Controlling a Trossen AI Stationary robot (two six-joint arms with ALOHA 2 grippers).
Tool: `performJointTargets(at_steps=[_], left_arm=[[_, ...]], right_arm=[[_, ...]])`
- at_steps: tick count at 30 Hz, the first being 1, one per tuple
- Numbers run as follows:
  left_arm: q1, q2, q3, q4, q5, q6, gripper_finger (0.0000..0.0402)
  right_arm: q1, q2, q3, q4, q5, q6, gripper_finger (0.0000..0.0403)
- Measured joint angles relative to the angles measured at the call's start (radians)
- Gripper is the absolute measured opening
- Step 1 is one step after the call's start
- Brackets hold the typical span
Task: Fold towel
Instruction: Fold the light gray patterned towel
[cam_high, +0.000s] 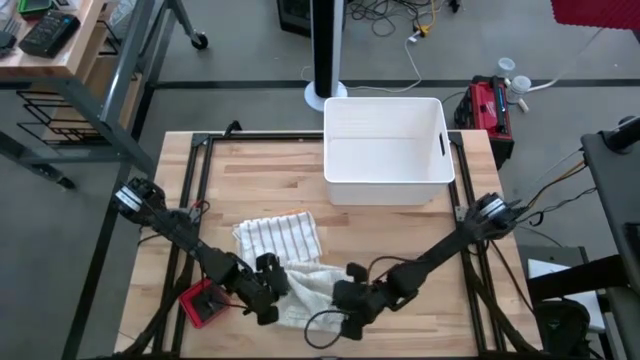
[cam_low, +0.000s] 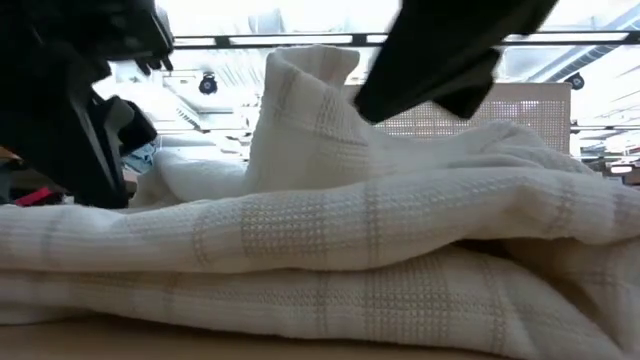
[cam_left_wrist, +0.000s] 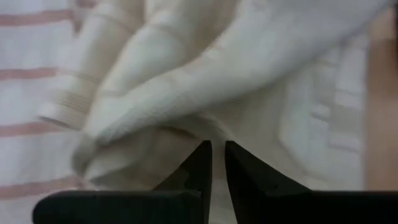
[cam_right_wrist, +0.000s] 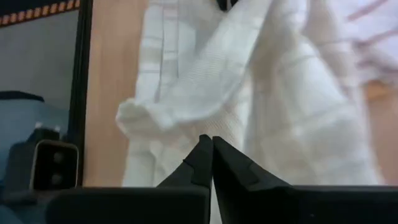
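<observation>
both arms reach down low over the near part of the wooden table (cam_high: 400, 240), coming in from the two sides toward the middle. the left gripper (cam_high: 268, 292) sits at the left side of the white towel (cam_high: 305, 285). its arm stretches from the far left corner down to it. in the left wrist view its two dark fingers (cam_left_wrist: 202, 163) are almost together, with only a thin gap, and their tips are pressed right up against a fold of the towel. i cannot tell if cloth is pinched between them.

the right gripper (cam_high: 345, 300) sits at the right side of the same towel. its arm comes down from the right edge of the table. in the right wrist view its fingers (cam_right_wrist: 205, 158) are closed tight, tip to tip, held above the towel.

the white towel lies bunched up in a heap between the two grippers. a striped cloth (cam_high: 278, 236) lies flat just behind it, touching it. a white bin (cam_high: 385, 190) stands at the far side. a small red thing (cam_high: 203, 304) lies near the left gripper.
</observation>
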Motion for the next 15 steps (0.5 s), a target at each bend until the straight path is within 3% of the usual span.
performJointTargets(at_steps=[5, 10, 15], left_arm=[[-0.009, -0.035, 0.016, 0.001, 0.018, 0.002, 0.0036], [-0.009, -0.102, 0.029, -0.002, 0.003, 0.03, 0.0036], [-0.009, -0.148, 0.03, 0.003, -0.146, 0.1, 0.0036]], right_arm=[[-0.016, 0.083, 0.009, 0.206, -0.052, -0.069, 0.0001], [-0.055, 0.141, 0.046, 0.293, -0.077, -0.16, 0.0001], [-0.088, 0.197, 0.114, 0.366, -0.191, -0.25, 0.0]])
